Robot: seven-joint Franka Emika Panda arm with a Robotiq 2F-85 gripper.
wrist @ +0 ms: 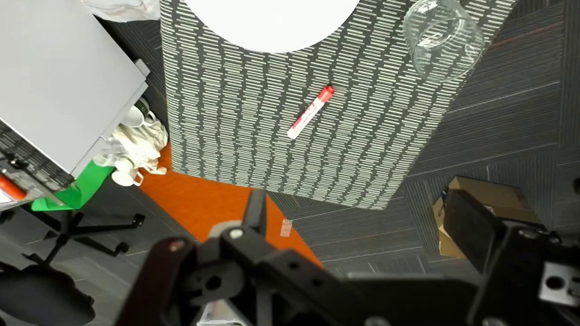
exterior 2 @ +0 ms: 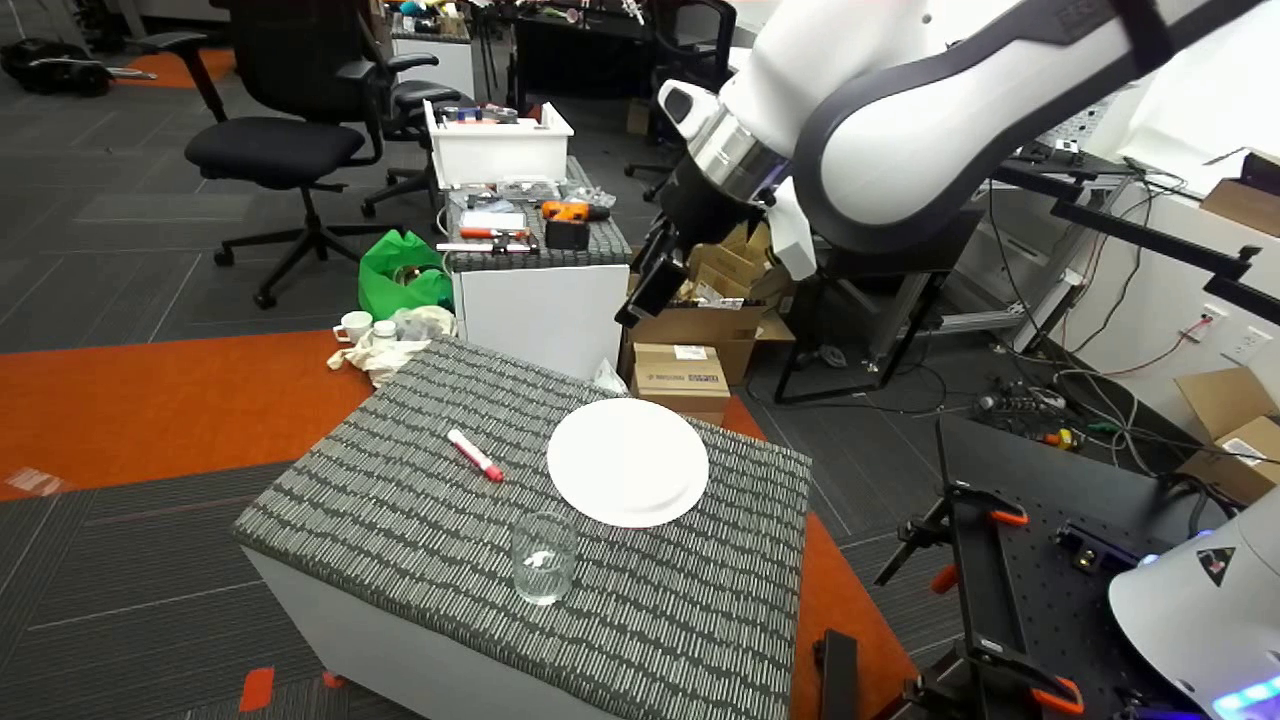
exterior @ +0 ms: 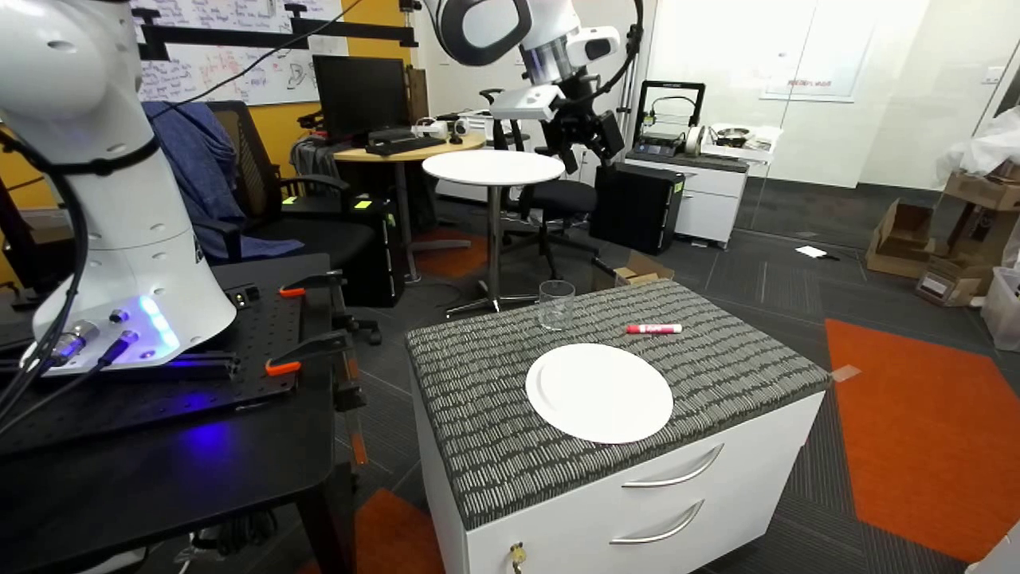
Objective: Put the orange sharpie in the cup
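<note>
The orange sharpie, a slim reddish pen with a white label, lies flat on the patterned cabinet top; it shows in both exterior views (exterior: 653,328) (exterior 2: 475,456) and in the wrist view (wrist: 311,112). The cup, a clear tumbler, stands upright near the cabinet top's edge in both exterior views (exterior: 556,305) (exterior 2: 544,558) and at the upper right of the wrist view (wrist: 444,40). It looks empty. My gripper (exterior: 591,162) is high above the cabinet top, apart from everything. In the wrist view its fingers (wrist: 358,203) are wide apart with nothing between them.
A flat round white plate (exterior: 599,393) lies on the cabinet top (exterior: 478,391) beside the sharpie and cup. The black robot table (exterior: 239,446) stands across a gap from the cabinet. A second cabinet (exterior 2: 540,310) with a white bin and tools stands behind. A round white table (exterior: 494,167) stands farther off.
</note>
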